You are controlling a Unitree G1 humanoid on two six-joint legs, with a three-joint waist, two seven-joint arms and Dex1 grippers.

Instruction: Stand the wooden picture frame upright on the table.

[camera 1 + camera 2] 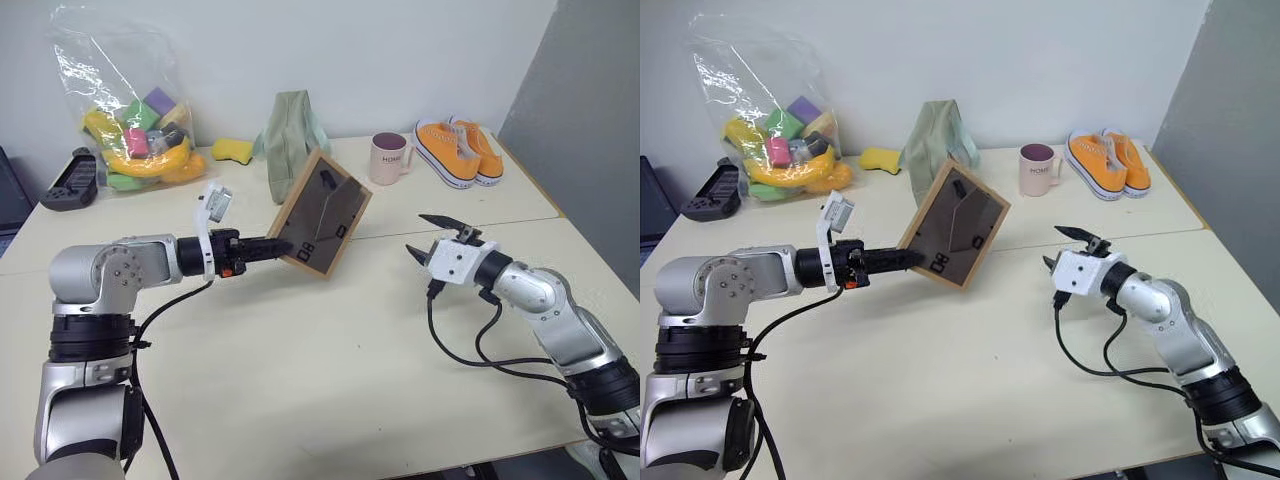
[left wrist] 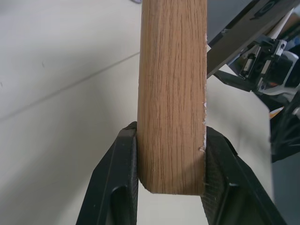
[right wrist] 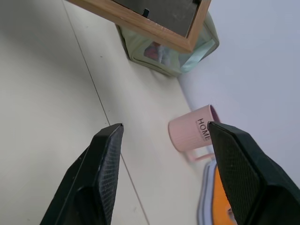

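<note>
The wooden picture frame (image 1: 322,213) hangs tilted above the table (image 1: 330,360), its dark back with the fold-out stand and black clips facing me. My left gripper (image 1: 281,247) is shut on the frame's lower left edge; in the left wrist view both fingers (image 2: 115,187) press the light-wood edge (image 2: 172,93). My right gripper (image 1: 432,238) hovers open to the right of the frame, apart from it, with nothing between its fingers (image 3: 101,173). The frame's corner (image 3: 154,26) shows in the right wrist view.
Along the back stand a green cloth bag (image 1: 288,135), a pink mug (image 1: 389,158), orange shoes (image 1: 458,150), a yellow sponge (image 1: 232,150), a clear bag of toys (image 1: 130,120) and a black controller (image 1: 72,180). A seam (image 1: 470,222) crosses the table.
</note>
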